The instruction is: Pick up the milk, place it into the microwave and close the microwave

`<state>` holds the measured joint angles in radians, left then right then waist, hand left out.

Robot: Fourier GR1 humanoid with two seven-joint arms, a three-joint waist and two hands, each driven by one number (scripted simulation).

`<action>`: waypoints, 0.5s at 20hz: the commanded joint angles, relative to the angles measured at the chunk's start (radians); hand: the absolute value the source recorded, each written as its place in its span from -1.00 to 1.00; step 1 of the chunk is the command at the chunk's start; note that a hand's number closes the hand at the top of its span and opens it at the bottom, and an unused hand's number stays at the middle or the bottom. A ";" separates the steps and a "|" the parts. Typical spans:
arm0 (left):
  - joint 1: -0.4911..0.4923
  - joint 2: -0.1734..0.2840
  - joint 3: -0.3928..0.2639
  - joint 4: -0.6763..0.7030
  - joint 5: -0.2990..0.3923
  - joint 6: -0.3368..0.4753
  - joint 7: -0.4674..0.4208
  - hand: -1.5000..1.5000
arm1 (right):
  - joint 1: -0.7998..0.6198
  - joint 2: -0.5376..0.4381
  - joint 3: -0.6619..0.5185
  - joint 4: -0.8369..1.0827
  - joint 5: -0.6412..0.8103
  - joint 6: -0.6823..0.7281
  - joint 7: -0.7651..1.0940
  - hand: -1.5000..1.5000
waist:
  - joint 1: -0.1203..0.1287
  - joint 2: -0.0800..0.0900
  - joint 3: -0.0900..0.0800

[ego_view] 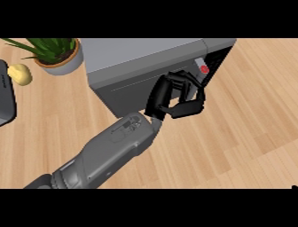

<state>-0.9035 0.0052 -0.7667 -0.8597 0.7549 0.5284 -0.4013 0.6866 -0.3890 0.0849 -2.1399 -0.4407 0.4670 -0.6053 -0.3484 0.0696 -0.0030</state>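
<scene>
The left hand (178,98), fingers curled and holding nothing visible, is at the microwave (139,66) door's edge. The milk (202,68) seems to be inside, at the gap. A push off the edge could slip and leave the door ajar.

Even, bright light w/ no glare on the wooden counter (243,133). No clear shadow under the left hand (178,97) and forearm. Microwave (145,66) front behind the hand reads dark, its opening right of the hand nearly black. Edges slightly soft.
</scene>
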 commanded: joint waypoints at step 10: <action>-0.087 -0.005 0.016 0.102 0.064 -0.010 -0.043 1.00 | 0.027 -0.027 0.004 -0.058 -0.070 0.038 0.010 -1.00 | -0.028 0.018 0.003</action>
<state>-0.9167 0.0028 -0.7802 -0.8344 0.7988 0.5393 -0.4535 0.7038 -0.4069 0.0820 -2.1841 -0.4880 0.4822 -0.5931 -0.3621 0.0719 -0.0008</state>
